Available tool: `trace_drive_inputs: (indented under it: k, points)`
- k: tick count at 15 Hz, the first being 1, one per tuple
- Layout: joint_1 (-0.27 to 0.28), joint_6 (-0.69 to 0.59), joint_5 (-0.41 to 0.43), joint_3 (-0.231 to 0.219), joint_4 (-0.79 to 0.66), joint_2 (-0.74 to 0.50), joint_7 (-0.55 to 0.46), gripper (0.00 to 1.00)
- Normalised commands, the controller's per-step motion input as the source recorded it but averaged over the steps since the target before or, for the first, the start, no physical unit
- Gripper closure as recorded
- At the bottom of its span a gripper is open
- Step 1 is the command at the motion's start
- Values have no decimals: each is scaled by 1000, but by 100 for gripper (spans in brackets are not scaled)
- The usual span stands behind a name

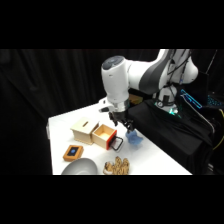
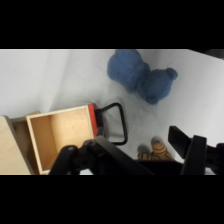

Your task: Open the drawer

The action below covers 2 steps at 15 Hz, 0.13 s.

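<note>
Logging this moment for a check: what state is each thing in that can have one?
Drawer: pulled out of the wooden box, inside looks empty.
Loop handle: free, nothing gripping it.
Gripper: above the drawer, holding nothing visible.
Blue plush toy: lying on the table, untouched.

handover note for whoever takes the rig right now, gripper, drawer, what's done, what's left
Gripper: hangs just above the drawer's handle, holding nothing; its fingers are open.
Drawer: pulled well out of the pale wooden box, inside bare, red front facing the blue soft toy.
Done: the drawer is open.
Left: lift the arm away, minding the handle and the toy close by. If it should be fully out, judge that at the rig.
</note>
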Motion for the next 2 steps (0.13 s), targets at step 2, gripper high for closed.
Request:
trace_drive_inputs:
  k: [2]
  points:
    - [-123,-261,175,39,170,-111,-176,0]
